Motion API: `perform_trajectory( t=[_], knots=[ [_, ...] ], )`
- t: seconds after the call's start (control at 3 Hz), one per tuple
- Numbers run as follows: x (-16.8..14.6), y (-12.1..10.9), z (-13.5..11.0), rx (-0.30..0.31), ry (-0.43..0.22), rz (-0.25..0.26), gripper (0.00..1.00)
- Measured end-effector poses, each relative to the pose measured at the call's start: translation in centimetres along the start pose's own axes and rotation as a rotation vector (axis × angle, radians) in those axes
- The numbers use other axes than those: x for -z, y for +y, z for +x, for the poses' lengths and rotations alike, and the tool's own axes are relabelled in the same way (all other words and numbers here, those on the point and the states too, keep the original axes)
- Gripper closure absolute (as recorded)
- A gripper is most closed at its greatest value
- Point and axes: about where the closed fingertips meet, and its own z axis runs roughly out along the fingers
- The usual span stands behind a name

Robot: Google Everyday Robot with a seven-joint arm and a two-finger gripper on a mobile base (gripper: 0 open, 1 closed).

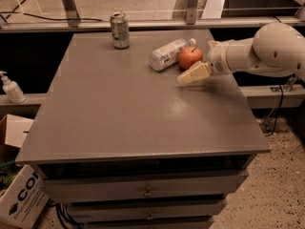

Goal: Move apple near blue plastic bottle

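Note:
The red-orange apple (pixel 190 57) rests on the grey table (pixel 133 113) near its back right, touching the cap end of the blue plastic bottle (pixel 168 54), which lies on its side. My gripper (pixel 197 63) reaches in from the right on a white arm. It is open. Its near cream finger (pixel 194 74) sits just in front of the apple, spread away from it. The far finger (pixel 212 44) peeks out behind the apple's right side. The apple lies between the spread fingers and is not squeezed.
A silver drink can (pixel 119 30) stands at the table's back edge, left of the bottle. A white pump bottle (pixel 10 87) stands on a low ledge at the far left. A cardboard box (pixel 19 199) sits on the floor at the lower left. Drawers front the table below.

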Motion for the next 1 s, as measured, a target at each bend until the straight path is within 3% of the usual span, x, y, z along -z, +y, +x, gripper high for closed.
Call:
perform_trajectory(
  t=[0.33,0.67,1.0],
  knots=[
    [3.2,-0.5,-0.7,-0.020,-0.058,0.020,0.00],
    [11.7,-1.4,-0.6,-0.038,-0.137,0.073,0.00],
    [11.7,-1.4,-0.7,-0.038,-0.137,0.073,0.00]
  ],
)
